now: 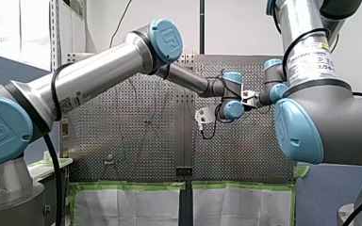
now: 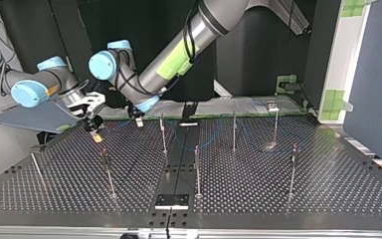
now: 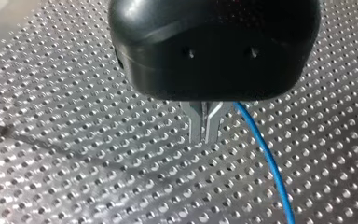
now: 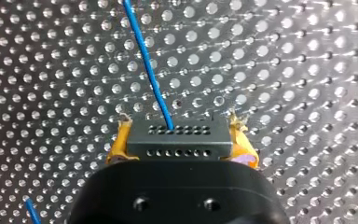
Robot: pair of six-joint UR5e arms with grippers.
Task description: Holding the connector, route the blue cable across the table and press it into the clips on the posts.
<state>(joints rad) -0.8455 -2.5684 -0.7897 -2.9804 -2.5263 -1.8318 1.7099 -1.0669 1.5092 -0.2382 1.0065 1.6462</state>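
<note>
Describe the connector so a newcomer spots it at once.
Over the perforated table, find my right pincer with yellow pads. The connector is the dark grey block clamped between them; unlike anything nearby, it has two rows of small holes, with the blue cable leaving it.

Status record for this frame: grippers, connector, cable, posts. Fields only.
right gripper: jaws shut on connector, yellow pads on either side
connector: dark block with rows of holes; cable exits its front face
left gripper: metal jaws shut; cable passes beside them, not between
cable: blue, runs loosely among the posts nearest the arms in the top view
posts: thin, upright on table
clips: too small to tell if cable is seated
</note>
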